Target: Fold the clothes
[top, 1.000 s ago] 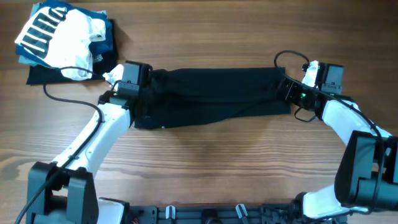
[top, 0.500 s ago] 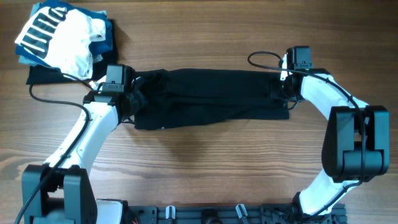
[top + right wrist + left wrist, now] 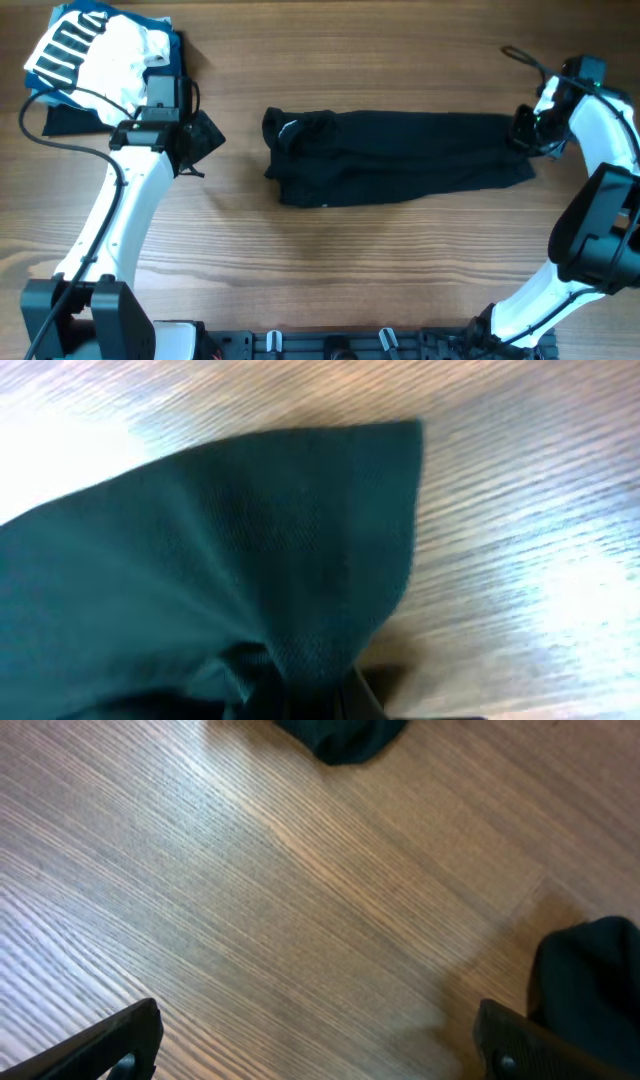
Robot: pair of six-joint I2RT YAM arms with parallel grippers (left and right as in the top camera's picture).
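Note:
The black shirt (image 3: 400, 158) of the clothes lies as a long folded strip across the middle of the table. My right gripper (image 3: 523, 131) is at its right end, shut on the fabric. In the right wrist view the dark cloth (image 3: 220, 560) fills the left side and bunches between the closed jaws of the right gripper (image 3: 330, 695). My left gripper (image 3: 196, 140) stands open to the left of the shirt, apart from it. In the left wrist view its fingers (image 3: 120, 1040) are spread wide over bare wood, with a black cloth edge (image 3: 590, 970) beside the right one.
A pile of white, blue-striped and dark clothes (image 3: 100, 60) lies at the far left corner, just behind my left arm. Cables trail from both wrists. The rig's frame (image 3: 330, 345) runs along the near edge.
My right gripper has shut on the shirt's right end and drawn the whole strip to the right. My left gripper has come off the shirt's left end and moved back left, staying open.

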